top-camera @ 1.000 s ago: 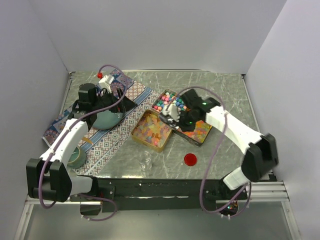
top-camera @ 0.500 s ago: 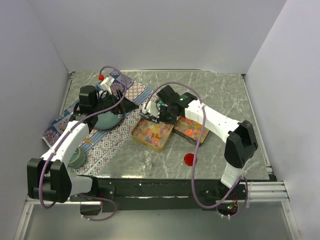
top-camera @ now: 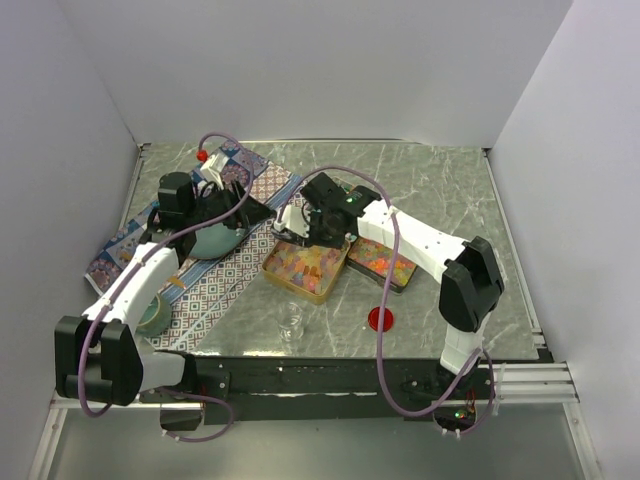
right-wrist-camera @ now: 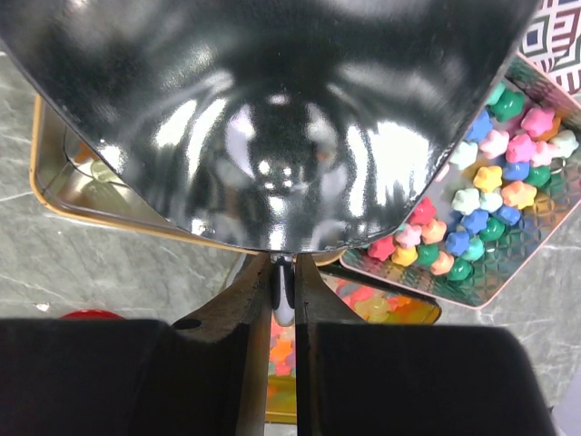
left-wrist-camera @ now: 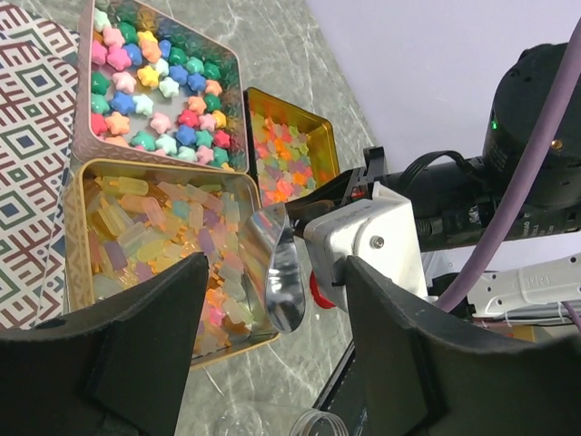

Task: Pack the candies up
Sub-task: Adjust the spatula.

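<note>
Translucent yellow-pink candies [left-wrist-camera: 154,236] fill a gold tin [top-camera: 290,287]. Pastel star candies [left-wrist-camera: 159,86] fill a second tin. Orange-red-yellow candies [left-wrist-camera: 281,163] fill a third tin [top-camera: 380,258]. My right gripper [top-camera: 305,222] is shut on the handle of a shiny metal scoop [left-wrist-camera: 281,272]. It holds the scoop over the far edge of the gold tin. No candy shows in the scoop bowl [right-wrist-camera: 272,118], which fills the right wrist view above the closed fingers [right-wrist-camera: 250,300]. My left gripper [top-camera: 252,211] is open and empty, left of the tins and facing them.
A small glass jar [top-camera: 291,320] stands near the front edge, with a red round disc [top-camera: 380,319] to its right. A teal bowl [top-camera: 215,238] and a small round pot [top-camera: 152,312] sit on a patterned cloth [top-camera: 215,285] at the left.
My right arm has swung left with the scoop, from over the right-hand tins to the gold tin's far edge. The left arm has barely moved.
</note>
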You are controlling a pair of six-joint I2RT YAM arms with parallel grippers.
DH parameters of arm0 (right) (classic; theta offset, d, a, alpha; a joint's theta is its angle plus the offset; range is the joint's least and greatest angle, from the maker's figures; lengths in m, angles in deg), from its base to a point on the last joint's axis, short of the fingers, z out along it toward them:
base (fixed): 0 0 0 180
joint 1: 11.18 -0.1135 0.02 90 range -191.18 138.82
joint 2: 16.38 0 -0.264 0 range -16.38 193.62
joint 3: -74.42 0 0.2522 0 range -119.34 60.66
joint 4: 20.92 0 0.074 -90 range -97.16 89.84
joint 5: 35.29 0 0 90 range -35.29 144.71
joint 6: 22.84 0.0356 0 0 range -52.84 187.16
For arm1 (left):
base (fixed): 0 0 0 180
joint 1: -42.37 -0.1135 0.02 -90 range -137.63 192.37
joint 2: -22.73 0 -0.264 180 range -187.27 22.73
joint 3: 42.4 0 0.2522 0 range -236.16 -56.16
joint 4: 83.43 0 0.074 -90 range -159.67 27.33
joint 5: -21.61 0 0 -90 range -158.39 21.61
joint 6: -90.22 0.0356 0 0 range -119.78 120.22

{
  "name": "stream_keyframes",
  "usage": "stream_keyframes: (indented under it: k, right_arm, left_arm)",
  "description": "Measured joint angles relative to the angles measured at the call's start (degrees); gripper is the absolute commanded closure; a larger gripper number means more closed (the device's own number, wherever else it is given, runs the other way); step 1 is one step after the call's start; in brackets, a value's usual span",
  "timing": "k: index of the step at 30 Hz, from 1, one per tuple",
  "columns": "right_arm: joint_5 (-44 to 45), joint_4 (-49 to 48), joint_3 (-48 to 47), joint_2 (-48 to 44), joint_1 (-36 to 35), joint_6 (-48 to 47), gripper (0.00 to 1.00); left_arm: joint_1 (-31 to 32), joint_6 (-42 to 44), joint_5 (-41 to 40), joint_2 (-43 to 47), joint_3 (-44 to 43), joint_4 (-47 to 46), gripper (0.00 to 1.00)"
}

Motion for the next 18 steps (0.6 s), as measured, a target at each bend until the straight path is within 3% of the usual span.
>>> stream_keyframes:
  k: [2,7,13,18]
  right_arm:
    - [0.1,0.7,-0.4,0.2,0.0,0.0,1.0]
    - [-0.5,0.4,-0.7,0.1,0.0,0.0,1.0]
    - [-3.0,-0.4,-0.3,-2.7,0.4,0.3,1.0]
    - [-5.9,-0.5,-0.3,-6.3,1.6,0.6,1.0]
  left_arm:
    - [0.0,-0.1,0.2,0.0,0.3,-0.3,0.33]
    - [-1.4,-2.5,0.6,0.4,0.0,0.4,0.13]
    - [-3.5,-2.6,0.5,0.4,-6.0,2.7,0.11]
    - [-4.8,-3.0,0.6,0.7,-4.7,1.6,0.15]
